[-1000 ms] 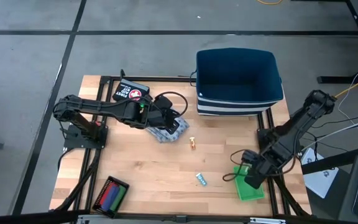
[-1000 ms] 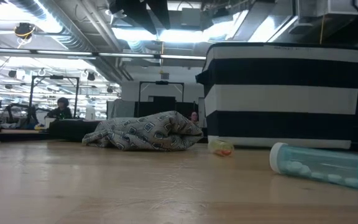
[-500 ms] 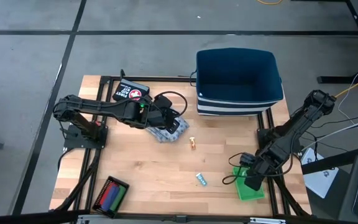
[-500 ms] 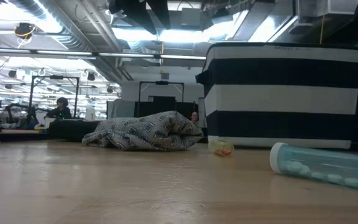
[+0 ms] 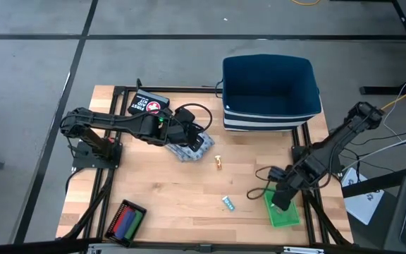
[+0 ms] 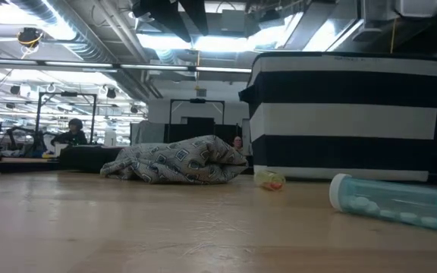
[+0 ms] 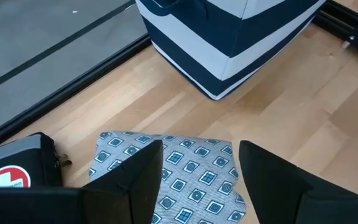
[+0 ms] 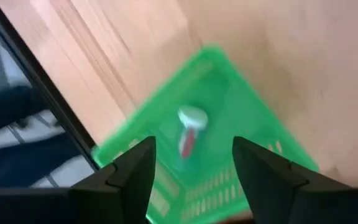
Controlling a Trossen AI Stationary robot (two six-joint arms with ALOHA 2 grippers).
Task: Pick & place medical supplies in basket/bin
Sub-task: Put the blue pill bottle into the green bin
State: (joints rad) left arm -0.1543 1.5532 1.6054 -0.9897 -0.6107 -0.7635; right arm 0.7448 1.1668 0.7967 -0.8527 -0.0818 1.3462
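My right gripper (image 5: 279,199) (image 8: 191,168) hangs open above a green basket (image 5: 283,214) (image 8: 241,124) at the table's near right. A small red-and-white item (image 8: 189,128) lies on the basket's floor, below the gap between the fingers. My left gripper (image 5: 191,138) (image 7: 201,168) stands open over the grey-blue patterned folded cloth (image 7: 179,165) (image 6: 177,161), which lies on the table left of the bin. A teal-white tube (image 5: 228,203) (image 6: 391,201) lies on its side, and a tiny tan item (image 5: 218,163) (image 6: 269,180) sits by itself.
A navy-and-white striped bin (image 5: 270,92) (image 6: 347,114) stands at the far right. A black first-aid pouch (image 5: 150,105) lies at the far left. A black tray (image 5: 125,220) with red, green and blue pieces sits at the near left corner. Bare wood lies mid-table.
My right gripper has shifted a little toward the table's left edge, still over the green basket. The left arm and the cloth have kept still.
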